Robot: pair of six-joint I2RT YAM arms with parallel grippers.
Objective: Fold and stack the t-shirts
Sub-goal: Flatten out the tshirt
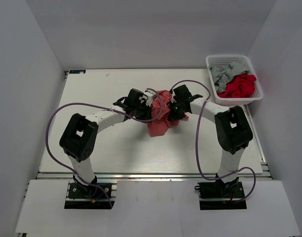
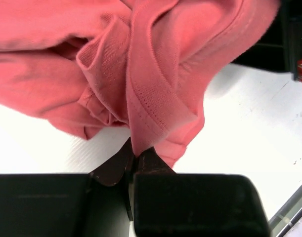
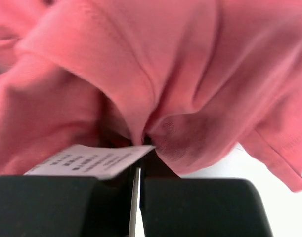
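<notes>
Top view first: your salmon shirt (image 1: pixel 160 117) was bunched up mid-table (image 1: pixel 91 143), hanging between the two tools. The left gripper (image 1: pixel 151 101) was on its left side and the right gripper (image 1: pixel 172 111) on its right, both touching cloth. Your left arm (image 1: pixel 79 133) reached forward and bent in toward the right; your right arm (image 1: pixel 233 128) mirrored it, bending in toward the left. So both wrists met over the middle. The red shirt (image 1: pixel 239 87) and grey shirt (image 1: pixel 224 73) sat crumpled together in the basket (image 1: pixel 233 59) at the far right corner, well away from both tools.

Left wrist cam: your fingers (image 2: pixel 113 169) were pressed together on the shirt's stitched edge (image 2: pixel 151 103), pinching it right at the tips. The rest of the cloth filled the frame beyond the tips, with bare table to either side.

Right wrist cam: that gripper was clamped shut on a fold of the same shirt. A white label (image 3: pixel 86 160) lay over the left finger, just beside the pinch point. There was small print on it, but it was too blurred to read. The cloth filled nearly the whole frame, with a bit of table showing at the lower right.
</notes>
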